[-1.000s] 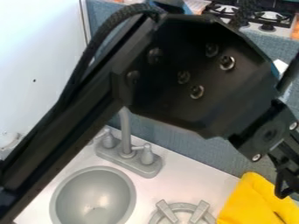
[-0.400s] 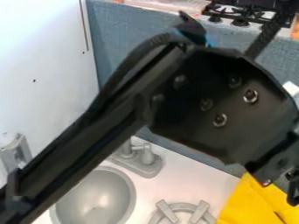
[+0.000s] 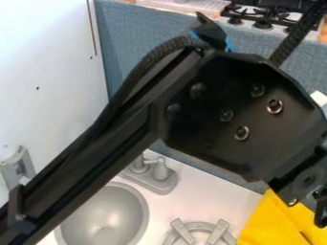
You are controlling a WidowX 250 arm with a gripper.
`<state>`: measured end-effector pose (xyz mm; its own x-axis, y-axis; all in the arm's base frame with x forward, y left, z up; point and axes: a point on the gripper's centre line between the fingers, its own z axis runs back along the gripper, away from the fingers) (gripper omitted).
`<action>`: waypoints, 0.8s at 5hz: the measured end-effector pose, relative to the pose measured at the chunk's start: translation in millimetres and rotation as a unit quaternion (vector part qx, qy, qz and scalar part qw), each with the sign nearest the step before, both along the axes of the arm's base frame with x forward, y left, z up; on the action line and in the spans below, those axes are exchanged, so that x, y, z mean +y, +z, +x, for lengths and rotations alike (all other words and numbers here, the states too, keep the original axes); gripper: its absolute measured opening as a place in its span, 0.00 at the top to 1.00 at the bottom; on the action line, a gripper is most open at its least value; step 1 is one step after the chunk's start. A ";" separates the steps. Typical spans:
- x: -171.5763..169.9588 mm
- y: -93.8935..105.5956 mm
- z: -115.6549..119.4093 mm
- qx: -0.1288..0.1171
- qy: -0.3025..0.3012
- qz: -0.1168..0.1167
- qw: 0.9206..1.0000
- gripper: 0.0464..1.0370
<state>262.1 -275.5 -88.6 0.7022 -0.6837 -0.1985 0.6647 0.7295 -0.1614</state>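
white panel (image 3: pixel 54 62): Upright, well to the left of the fingers; I'd judge it serves as a side wall to the work area.
grey fitting (image 3: pixel 18 165): Against that panel, also well left of the fingers; its use I can't make out.
sink basin (image 3: pixel 105 215): Left of the fingers, let into the white surface (image 3: pixel 198 186) and partly behind my arm (image 3: pixel 211 110).
faucet (image 3: pixel 156 179): Left of the fingers, right behind the basin, presumably so its spout serves the bowl. My arm hides part of it.
burner ring (image 3: pixel 202 225): Nearer the fingers, on their left; its raised prongs look meant to carry a pot.
blue-grey partition (image 3: pixel 140 28): Beyond the fingers, standing along the back of the surface.
yellow cloth (image 3: pixel 271 222): Just left of the fingers in my view, beside the burner ring, draped in loose folds; I can't tell whether it was set there on purpose.
gripper (image 3: pixel 321 210): At my right edge, partly cut off; I can't tell whether the fingers are wide, narrow or holding anything.
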 end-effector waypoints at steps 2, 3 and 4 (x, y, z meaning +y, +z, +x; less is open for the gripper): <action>17.8 59.5 0.7 -0.075 0.049 0.004 0.996 0.03; 33.9 87.5 -8.9 -0.096 0.071 0.012 0.993 0.04; 63.4 109.3 -33.4 -0.099 0.082 0.033 0.991 0.04</action>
<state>228.7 -212.1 20.7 0.8325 -0.5472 -0.0864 0.5501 0.8350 0.0131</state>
